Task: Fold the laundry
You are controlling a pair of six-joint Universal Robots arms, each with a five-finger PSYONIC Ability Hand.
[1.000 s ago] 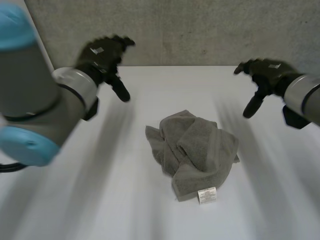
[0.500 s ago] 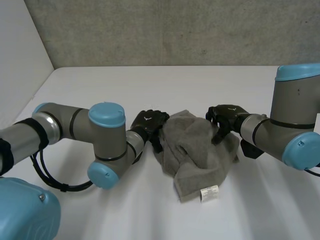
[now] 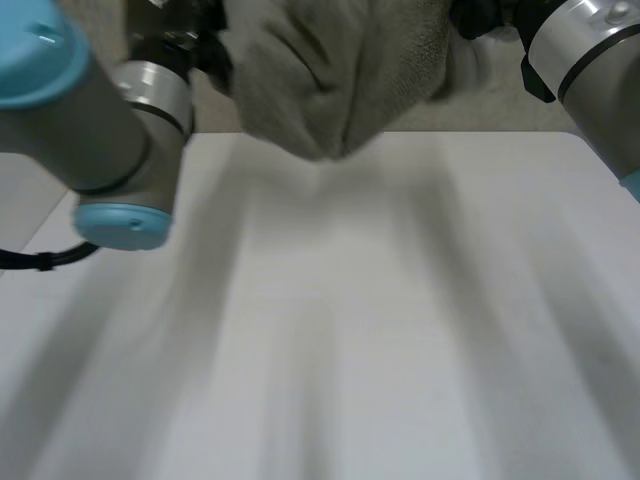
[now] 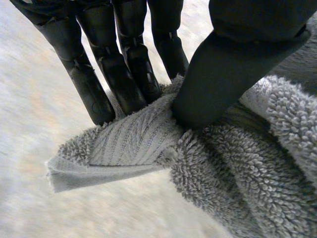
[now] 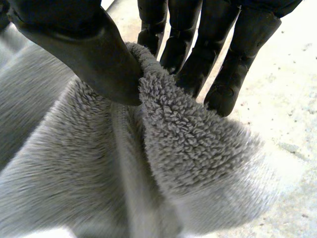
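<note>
Towel [image 3: 320,70] hangs at upper middle, off the table [image 3: 350,330]. Our left hand [image 4: 124,69] pinches a hemmed corner, our right hand [image 5: 84,49] a thick edge; we judge it soft, limp, light, best held by corners.

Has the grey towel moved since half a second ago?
Yes. The grey terry towel has risen off the white table, hanging above its middle, pinched by the left hand and right hand.

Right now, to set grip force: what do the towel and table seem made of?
Towel: apparently grey cotton terry, looped pile, with a flat woven band where the left hand pinches it. Table: smooth matte white, possibly laminate.
</note>
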